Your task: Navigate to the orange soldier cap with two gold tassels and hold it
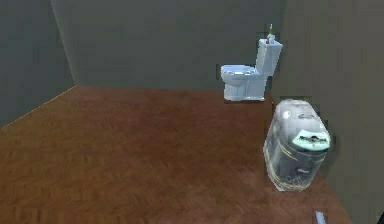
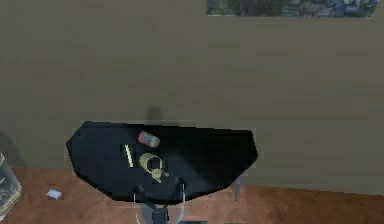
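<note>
A dark, rounded table (image 2: 205, 158) stands against a beige wall in the arm side view. Three small things lie on its top. Near the back edge is a small reddish-orange blob (image 2: 149, 138) that may be the cap; its shape is too small to tell. A thin yellow stick (image 2: 129, 154) lies to the left of it. Closer to the front edge is an olive-gold looped thing (image 2: 153, 166).
The forward view has a white toilet (image 1: 246, 80) by the far wall and a pale rounded bin (image 1: 297, 143) at the right on the wood floor (image 1: 130, 160). That bin's edge (image 2: 7, 182) and a small white scrap (image 2: 55, 193) lie left of the table. A picture (image 2: 290, 7) hangs above.
</note>
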